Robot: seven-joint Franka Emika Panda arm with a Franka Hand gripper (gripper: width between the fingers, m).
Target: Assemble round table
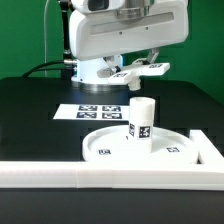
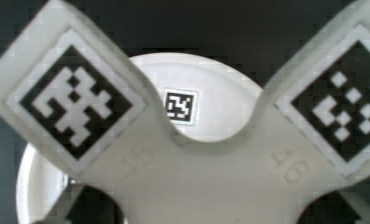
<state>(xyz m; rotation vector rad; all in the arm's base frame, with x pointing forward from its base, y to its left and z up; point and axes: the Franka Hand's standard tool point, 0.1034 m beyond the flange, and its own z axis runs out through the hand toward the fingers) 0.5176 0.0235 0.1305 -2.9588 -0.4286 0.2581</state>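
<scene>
The large rimmed round disc [image 1: 165,150] lies flat near the front of the black table. The short thick cylinder post [image 1: 141,118] stands upright on its middle. My gripper [image 1: 130,76] hangs above and behind the post, shut on the small cross-shaped piece [image 1: 150,68], which it holds in the air. In the wrist view the cross-shaped piece [image 2: 200,160] fills most of the frame with two tagged arms spread out. The tagged disc [image 2: 235,85] shows between those arms, below. My gripper [image 2: 200,205] grips the piece's near part; the fingers are mostly hidden.
The marker board [image 1: 95,110] lies flat behind the disc. A long white border bar [image 1: 100,172] runs along the front edge. Another bar [image 1: 208,148] sits at the exterior view's right of the disc. A cable trails at the back left.
</scene>
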